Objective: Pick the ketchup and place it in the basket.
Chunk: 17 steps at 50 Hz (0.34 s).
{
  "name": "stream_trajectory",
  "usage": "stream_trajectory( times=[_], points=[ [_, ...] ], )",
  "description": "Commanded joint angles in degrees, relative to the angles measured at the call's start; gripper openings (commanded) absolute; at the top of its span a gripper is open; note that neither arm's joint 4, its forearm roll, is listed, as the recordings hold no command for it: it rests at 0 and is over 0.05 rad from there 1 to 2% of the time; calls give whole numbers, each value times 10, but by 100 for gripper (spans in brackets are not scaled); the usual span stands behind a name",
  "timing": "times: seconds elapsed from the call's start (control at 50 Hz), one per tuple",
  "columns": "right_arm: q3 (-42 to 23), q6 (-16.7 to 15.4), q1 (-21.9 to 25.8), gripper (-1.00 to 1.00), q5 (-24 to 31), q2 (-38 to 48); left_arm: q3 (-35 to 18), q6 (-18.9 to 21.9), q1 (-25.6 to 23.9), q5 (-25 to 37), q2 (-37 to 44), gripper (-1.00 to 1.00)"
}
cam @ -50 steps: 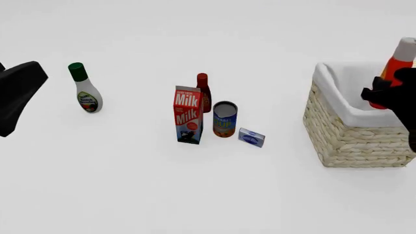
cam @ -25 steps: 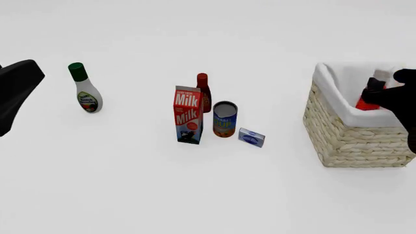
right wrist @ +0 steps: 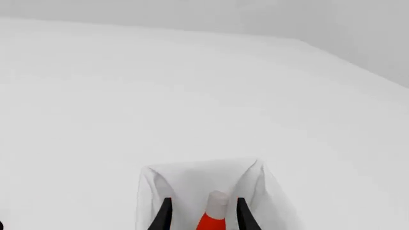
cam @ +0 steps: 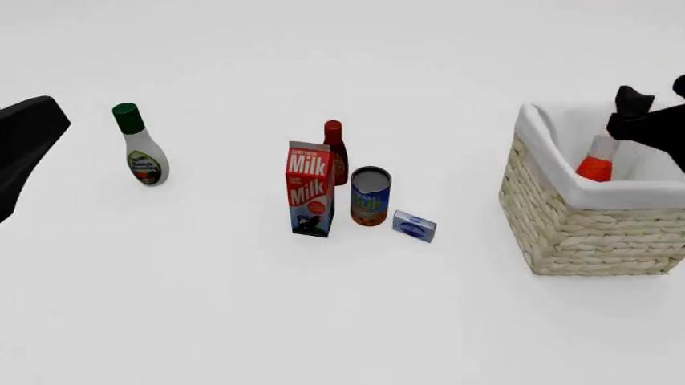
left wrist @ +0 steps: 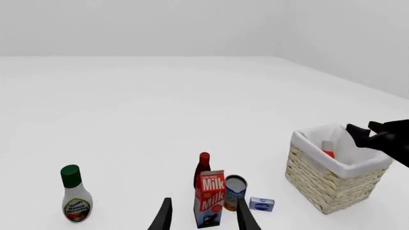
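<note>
— Right gripper [cam: 642, 112] first. Where is it?

— It hangs above the basket [cam: 578, 228], over the far side. Its two black fingers [right wrist: 164, 216] are apart. They do not touch the ketchup [cam: 597, 160]. The bottle's white cap shows in the gap between them, lower down.

— So where is the ketchup?

— It sits inside the basket, against the white cloth. Only its red shoulder and white cap show above the rim from the front.

— Is it standing straight?

— It leans a little. How much is hard to tell.

— And the left gripper [left wrist: 202, 218]?

— Its fingers are apart too, with nothing between them. That arm is at the left edge of the table, well away from the basket.

— What else is on the table?

— A milk carton [cam: 310, 189] stands in the middle. A dark red bottle [cam: 335, 151] is just behind it. A can [cam: 370, 196] stands just beside the carton, and a small blue box [cam: 413, 226] lies near the can. A white bottle with a green cap [cam: 139, 146] stands alone off to the left.
</note>
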Motion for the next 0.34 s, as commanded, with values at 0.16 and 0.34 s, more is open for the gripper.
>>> stream_trajectory(
  times=[0.16,0.34],
  points=[
    [-25,-2,54,100,84,-122,5,-4,1,-1,-6,100],
    [-15,-16,73,100,102,-167,7,-7,2,-1,-10,100]
  ],
)
